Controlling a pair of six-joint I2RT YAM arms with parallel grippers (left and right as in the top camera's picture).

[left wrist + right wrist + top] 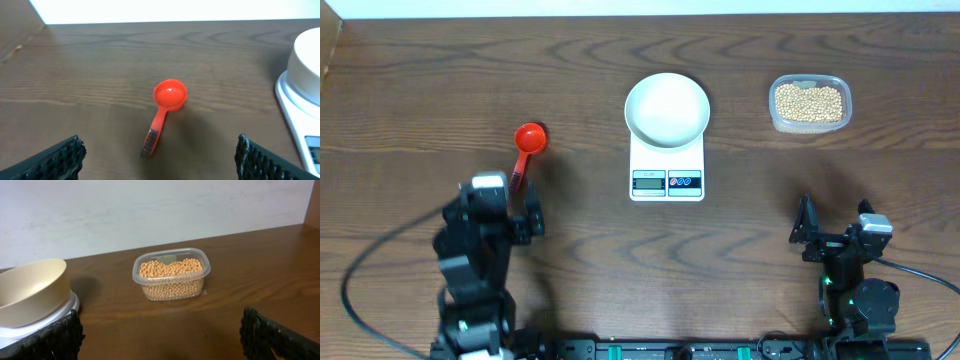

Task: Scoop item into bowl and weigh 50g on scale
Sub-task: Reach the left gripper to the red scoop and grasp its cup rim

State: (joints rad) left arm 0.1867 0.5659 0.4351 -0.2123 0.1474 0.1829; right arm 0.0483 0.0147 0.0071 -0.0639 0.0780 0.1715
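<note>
The left gripper (pixel 159 151) stands with its jaws spread wide and nothing between them. The red scoop (pixel 161 116) lies flat on the table (pixel 420 90) directly ahead of it. In the left wrist view the handle end sits just in front of the open gap. The scoop's long axis runs nearly straight away from the robot, with the cup at the far end and the handle toward the fingers, its near end canted slightly to the robot's left. The left arm is clearly the nearer one, but its fingers are still well above the handle. The right gripper (pixel 160 337) is likewise fully parted and empty, and faces the clear tub (pixel 171 275). The beans (pixel 808 101) all rest in that tub at the far right. The white bowl (pixel 666 108) sits empty on the scale (pixel 666 181) at centre, well apart from the scoop.
</note>
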